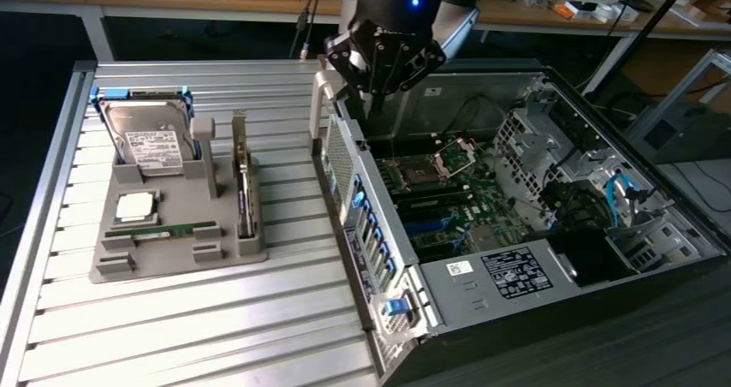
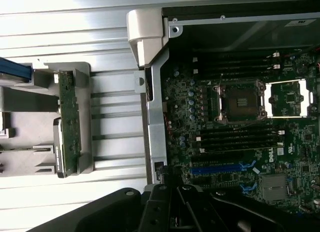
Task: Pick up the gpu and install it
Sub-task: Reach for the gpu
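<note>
The pressed-together black claw (image 1: 361, 104) is hovering above the open metal computer case (image 1: 341, 160), flat dark gpu (image 1: 242, 180) at its eight o'clock.

Arm (image 1: 395, 2): cut off by the top edge of the exterior view, above the hand (image 1: 368, 104). The hand's lower end merges with the dark case interior, so contact cannot be determined.

Gpu (image 1: 242, 177): stands edge-on in the grey holder (image 1: 149, 263), with its lower edge hidden in the slot.

Hard drive (image 1: 149, 143): lower portion masked by the holder wall. Label text is too small to read.

Computer case (image 1: 342, 160): lower corner cut off at the bottom edge.

Wrist view: the hand's body covers part of the motherboard (image 2: 300, 142). The holder runs off the picture's edge.
</note>
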### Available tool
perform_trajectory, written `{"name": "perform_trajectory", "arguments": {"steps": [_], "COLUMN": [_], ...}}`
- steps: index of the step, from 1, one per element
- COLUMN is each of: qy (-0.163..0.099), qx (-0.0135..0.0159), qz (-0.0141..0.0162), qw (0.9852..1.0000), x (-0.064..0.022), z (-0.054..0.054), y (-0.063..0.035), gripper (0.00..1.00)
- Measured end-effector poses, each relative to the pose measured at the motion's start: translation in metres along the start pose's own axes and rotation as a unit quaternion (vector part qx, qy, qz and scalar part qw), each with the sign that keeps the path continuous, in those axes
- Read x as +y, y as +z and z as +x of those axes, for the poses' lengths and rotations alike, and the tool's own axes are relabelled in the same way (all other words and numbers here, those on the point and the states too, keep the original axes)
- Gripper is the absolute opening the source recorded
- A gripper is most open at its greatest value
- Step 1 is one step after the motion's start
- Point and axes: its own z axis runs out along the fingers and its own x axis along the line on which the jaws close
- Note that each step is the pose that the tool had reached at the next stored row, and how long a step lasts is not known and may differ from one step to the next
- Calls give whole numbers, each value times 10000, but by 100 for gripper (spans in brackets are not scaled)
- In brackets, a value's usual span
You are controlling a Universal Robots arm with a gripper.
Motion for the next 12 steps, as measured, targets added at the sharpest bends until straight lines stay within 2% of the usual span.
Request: {"name": "perform_trajectory", "arguments": {"steps": [12], "qy": [0], "qx": [0], "qz": [0], "qw": [10000], "x": [-4], "z": [55], "y": [-1], "gripper": [11]}}
